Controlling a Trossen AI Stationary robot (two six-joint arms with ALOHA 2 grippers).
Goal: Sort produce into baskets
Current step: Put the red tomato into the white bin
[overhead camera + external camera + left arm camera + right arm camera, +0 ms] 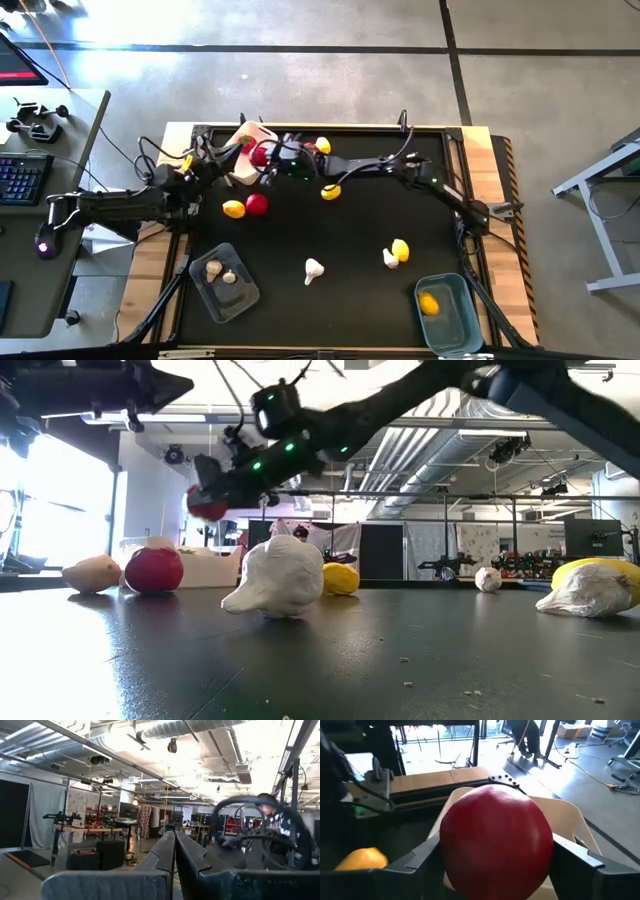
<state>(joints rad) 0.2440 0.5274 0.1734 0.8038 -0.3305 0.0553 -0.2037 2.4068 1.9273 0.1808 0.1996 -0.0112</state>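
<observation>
On the black table (350, 225), right gripper (262, 156) clamping a red tomato (496, 840), hovering over the white basket (240, 168) for dropping; left gripper (174, 851) waiting alongside, fingers together, pointing out into the room

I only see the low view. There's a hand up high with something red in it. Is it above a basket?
Observer: Yes. From above, the right hand holds a tomato over the white basket.
Operator: Anything in the other baskets?
Observer: The clear basket has two garlic bulbs in it, and the blue basket has one lemon.
Operator: And the left hand?
Observer: The left hand is shut and empty. It is left of the white basket.
</observation>
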